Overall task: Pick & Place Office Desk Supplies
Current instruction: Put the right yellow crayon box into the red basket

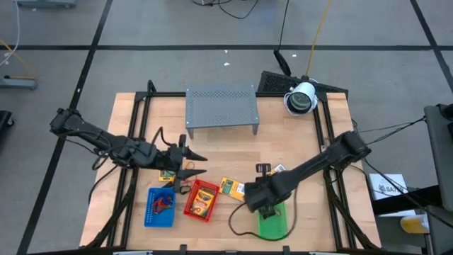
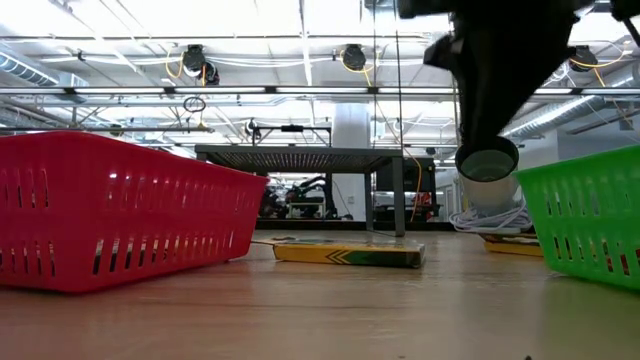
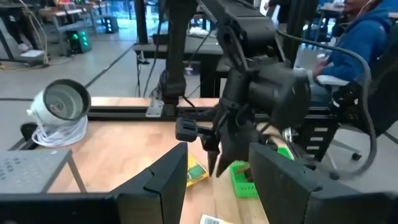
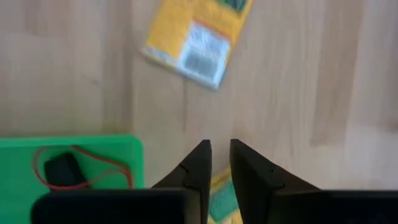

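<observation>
While both arms reach in over the counter (image 1: 226, 145), things lie as follows.

Right pincer (image 4: 217, 163): low over a yellow packet just beside the green tray (image 1: 272, 221); its fingers (image 4: 198, 165) stand nearly together with a thin gap, and nothing shows between them. Whether they are fully pressed together I cannot tell.

Left pincer (image 1: 200, 163): above the counter near the red tray (image 1: 202, 199) and blue tray (image 1: 160, 207); fingers spread, nothing between them.

Yellow packets: one (image 4: 196, 37) lies flat on the wood ahead of the right pincer, apart from it; a second (image 4: 219, 200) lies under the fingertips, partly hidden by them. In the high view one packet (image 1: 231, 187) lies between the red tray and the right arm, and a crayon box lies in the red tray.

Green tray contents: a small dark clip (image 4: 61, 169) and a thin red rubber band (image 4: 84, 168) looping around it.

Blue tray contents: reddish loops, too small to tell apart.

Around: a grey perforated rack (image 1: 221, 108) stands at the far middle of the counter, well apart from both pincers; a white round camera (image 1: 301, 98) with a coiled cable sits at the far right corner.

In the way: the green tray's wall runs right beside the right pincer; the right arm's body fills much of the left wrist view.

Beyond the counter: a person in a blue top (image 3: 364, 37) sits in the room.
</observation>
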Robot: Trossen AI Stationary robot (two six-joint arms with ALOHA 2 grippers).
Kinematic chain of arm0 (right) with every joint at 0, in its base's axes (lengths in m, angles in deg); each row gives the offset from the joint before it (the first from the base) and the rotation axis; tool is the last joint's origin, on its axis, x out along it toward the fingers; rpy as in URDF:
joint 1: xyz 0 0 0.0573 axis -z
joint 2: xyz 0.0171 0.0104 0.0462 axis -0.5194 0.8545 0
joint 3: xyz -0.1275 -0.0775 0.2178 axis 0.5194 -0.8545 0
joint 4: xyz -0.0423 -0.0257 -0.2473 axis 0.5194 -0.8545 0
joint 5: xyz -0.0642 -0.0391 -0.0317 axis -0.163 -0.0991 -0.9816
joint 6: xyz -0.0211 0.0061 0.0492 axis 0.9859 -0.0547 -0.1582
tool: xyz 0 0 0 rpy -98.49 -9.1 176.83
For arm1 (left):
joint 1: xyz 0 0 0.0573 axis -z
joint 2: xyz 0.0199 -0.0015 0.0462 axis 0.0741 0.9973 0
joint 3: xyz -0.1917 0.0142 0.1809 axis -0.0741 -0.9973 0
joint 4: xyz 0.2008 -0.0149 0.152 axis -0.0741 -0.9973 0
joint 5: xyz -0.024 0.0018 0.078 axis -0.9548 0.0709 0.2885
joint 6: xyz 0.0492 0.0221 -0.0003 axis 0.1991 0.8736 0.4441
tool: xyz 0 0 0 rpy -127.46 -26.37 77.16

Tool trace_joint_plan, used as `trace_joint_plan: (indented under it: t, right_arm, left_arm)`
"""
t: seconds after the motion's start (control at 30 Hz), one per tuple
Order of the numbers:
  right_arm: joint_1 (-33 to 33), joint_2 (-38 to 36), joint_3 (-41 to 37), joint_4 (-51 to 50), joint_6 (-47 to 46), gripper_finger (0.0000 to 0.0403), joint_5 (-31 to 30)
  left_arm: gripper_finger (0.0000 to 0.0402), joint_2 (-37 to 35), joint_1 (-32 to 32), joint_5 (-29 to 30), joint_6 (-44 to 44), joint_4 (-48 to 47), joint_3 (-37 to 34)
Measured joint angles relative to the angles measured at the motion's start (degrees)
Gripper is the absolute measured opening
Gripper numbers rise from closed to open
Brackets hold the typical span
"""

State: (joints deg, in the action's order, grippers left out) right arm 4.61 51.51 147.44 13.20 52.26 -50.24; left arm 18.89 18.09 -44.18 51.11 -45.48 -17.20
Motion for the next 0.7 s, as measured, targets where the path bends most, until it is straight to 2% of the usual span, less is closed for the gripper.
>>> trace_joint_plan:
  t: [0.13,0.3,0.53,0.7]
  right_arm:
    - [0.9,5.1,4.3,-5.1,-6.6,0.0038,-1.6]
    - [1.8,5.1,5.3,-2.7,-14.7,0.0069,-1.7]
    - [2.4,4.9,5.3,-0.8,-29.4,0.0126,-1.2]
    - [4.0,4.9,5.3,-1.1,-39.3,0.0143,3.2]
  left_arm:
    - [0.0182,-0.6,0.4,-0.1,0.1,-0.3,0.0]
    - [0.0182,-3.2,0.5,-2.1,0.3,-4.9,0.0]
    - [0.0182,-5.4,-0.6,3.9,1.0,-13.4,0.0]
    - [0.0182,-5.8,-2.1,4.8,1.5,-18.1,0.0]
